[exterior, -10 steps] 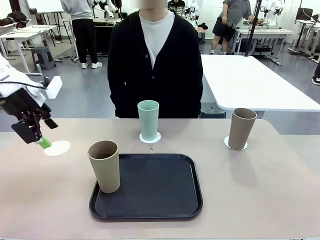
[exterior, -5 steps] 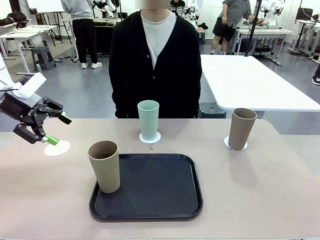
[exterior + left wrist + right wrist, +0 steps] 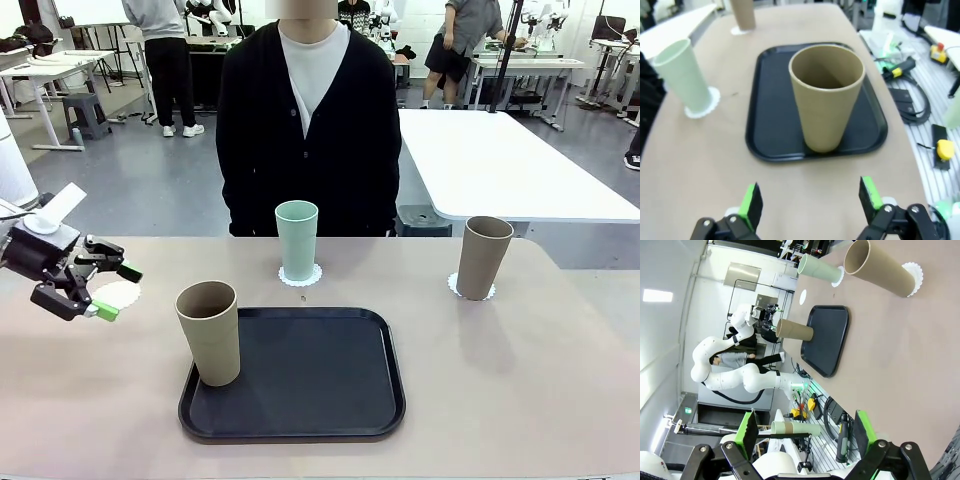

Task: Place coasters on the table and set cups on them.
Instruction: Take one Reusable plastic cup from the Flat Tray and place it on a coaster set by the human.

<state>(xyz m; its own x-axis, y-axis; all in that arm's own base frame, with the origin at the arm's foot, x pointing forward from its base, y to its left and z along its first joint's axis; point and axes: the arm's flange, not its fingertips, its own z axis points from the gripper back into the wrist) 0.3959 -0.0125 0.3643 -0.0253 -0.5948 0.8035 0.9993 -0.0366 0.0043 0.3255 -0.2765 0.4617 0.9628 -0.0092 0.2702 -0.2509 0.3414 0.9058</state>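
The beige table (image 3: 520, 380) with a black tray (image 3: 300, 375) at its near centre. One tan cup (image 3: 210, 332) stands upright on the tray at the middle of its left edge, not on a coaster. The mint green cup (image 3: 297, 240) stands upright on a scalloped white coaster (image 3: 300, 277) just beyond the tray's far edge, in front of the person in a black cardigan (image 3: 310, 130). The second tan cup (image 3: 484, 257) stands on its own coaster (image 3: 470, 290) toward the right, well apart from the tray. A third coaster (image 3: 116, 294) lies bare at the left, near the table's far edge. The left gripper (image 3: 112, 290) is beside this bare coaster, its jaws spread wide and empty, its green pads well above the table, not touching the disc. In the left wrist view the tan cup on the tray lies straight ahead between the parted fingertips (image 3: 751, 205). The right gripper (image 3: 802, 435) shows in its own wrist view with jaws spread apart, holding nothing, well back from the cups.
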